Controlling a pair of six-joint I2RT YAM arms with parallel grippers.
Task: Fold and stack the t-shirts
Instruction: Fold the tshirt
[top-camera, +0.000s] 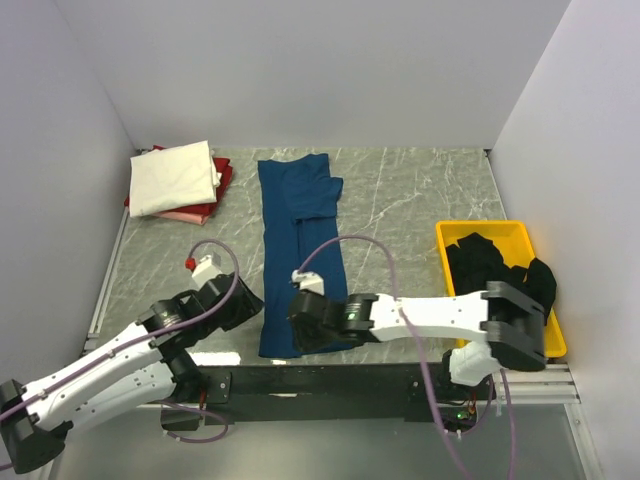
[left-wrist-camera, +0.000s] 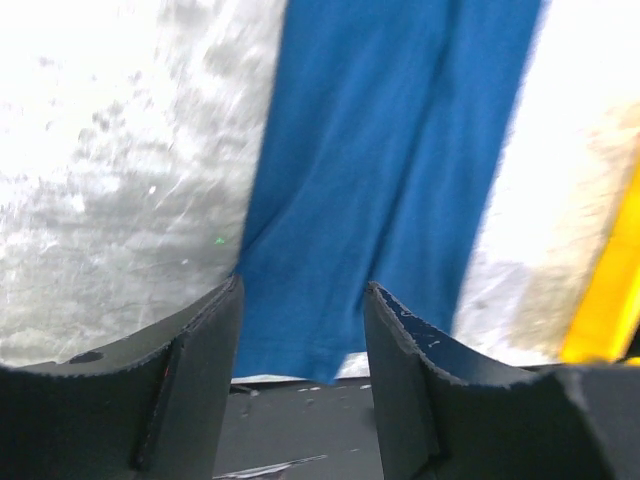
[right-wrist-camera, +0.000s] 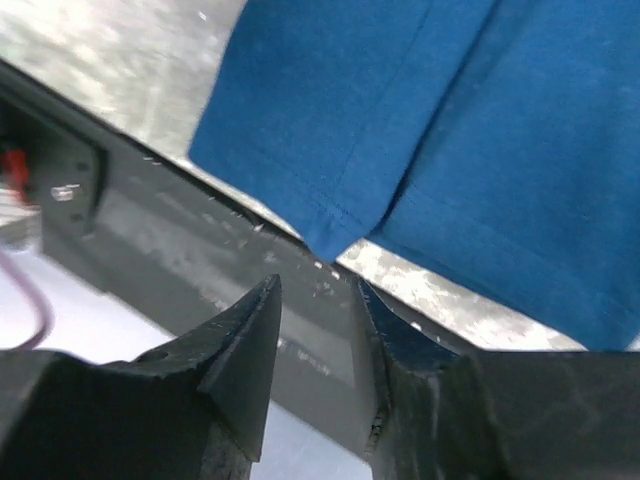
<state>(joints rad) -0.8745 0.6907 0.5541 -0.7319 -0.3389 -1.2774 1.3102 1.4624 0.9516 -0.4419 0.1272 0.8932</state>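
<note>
Left hand (left-wrist-camera: 303, 288) and right hand (right-wrist-camera: 316, 283) stand half-open, empty, in the air near hem of blue t-shirt (top-camera: 300, 220), not touching.

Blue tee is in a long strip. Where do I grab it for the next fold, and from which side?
Take the near hem at its two corners, coming in from the near edge of the table. The blue tee lies flat, running straight away from that edge; its far end carries the folded sleeves.
</note>
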